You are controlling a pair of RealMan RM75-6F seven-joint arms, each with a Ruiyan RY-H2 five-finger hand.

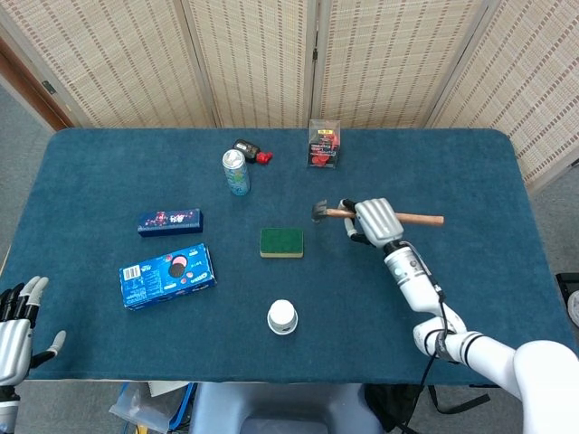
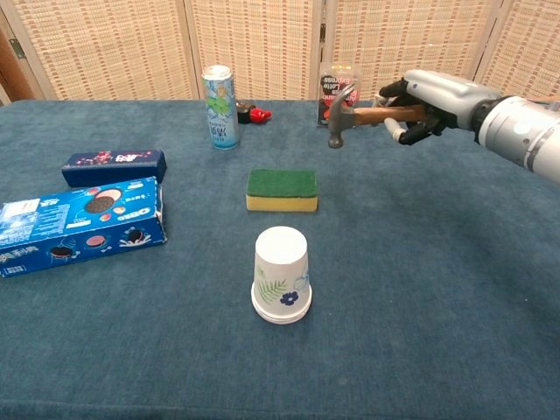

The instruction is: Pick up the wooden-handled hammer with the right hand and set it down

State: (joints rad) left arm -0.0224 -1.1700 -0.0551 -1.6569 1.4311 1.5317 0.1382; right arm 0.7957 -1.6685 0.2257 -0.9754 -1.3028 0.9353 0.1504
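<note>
We see the right hand gripping the hammer above the table; the left hand rests open-fingered at the table's near left corner.

Woven folding screen behind blue-carpeted table; grey floor at sides.

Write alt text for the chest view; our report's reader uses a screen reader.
The right robot hand holds a wooden-handled hammer above a blue table, beyond a green sponge, a paper cup and cookie boxes.
</note>
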